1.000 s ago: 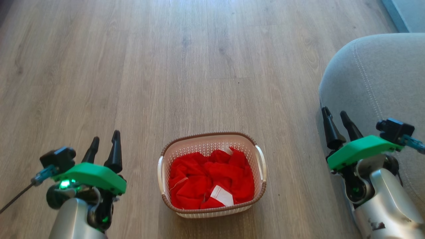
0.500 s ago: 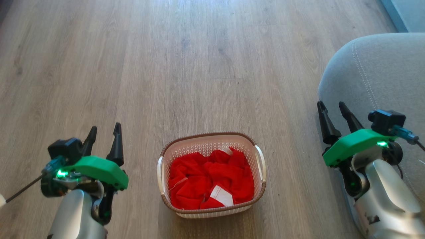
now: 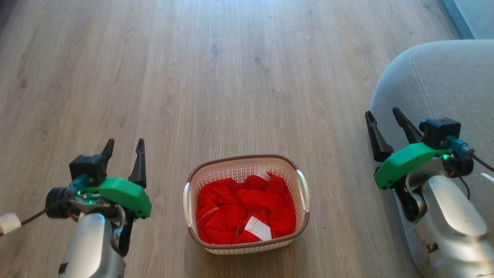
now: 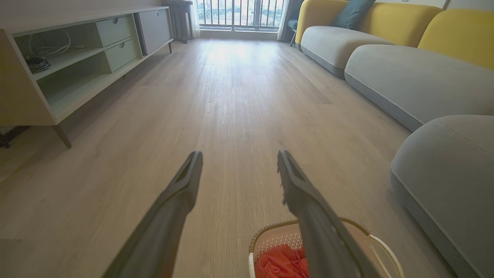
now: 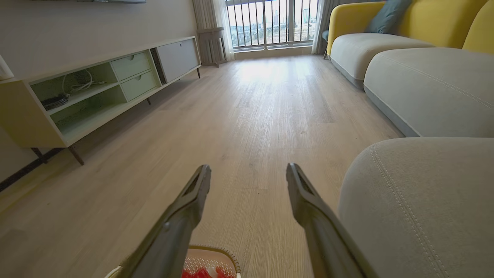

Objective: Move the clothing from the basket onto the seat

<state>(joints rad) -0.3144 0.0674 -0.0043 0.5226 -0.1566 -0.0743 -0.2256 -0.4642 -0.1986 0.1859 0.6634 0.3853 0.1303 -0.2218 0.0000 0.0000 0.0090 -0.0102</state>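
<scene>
The red clothing [image 3: 243,212] lies heaped in the laundry basket [image 3: 247,157] on the wooden floor [image 3: 231,77], near the grey seat [image 3: 444,77], flanked by the left gripper [image 3: 124,143] and right gripper [image 3: 383,114], both released and empty.

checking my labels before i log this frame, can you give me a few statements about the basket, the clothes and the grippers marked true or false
1. The red clothing lies inside the basket. True.
2. The left gripper is shut on a garment. False: it is open and empty, above the wooden floor, left of the basket.
3. The right gripper is open, by the rounded edge of the grey seat. True.
4. A garment lies on the seat. False: the part of the seat in view has no clothing on it; all the red fabric is in the basket.
5. The basket stands on the floor. True.
</scene>
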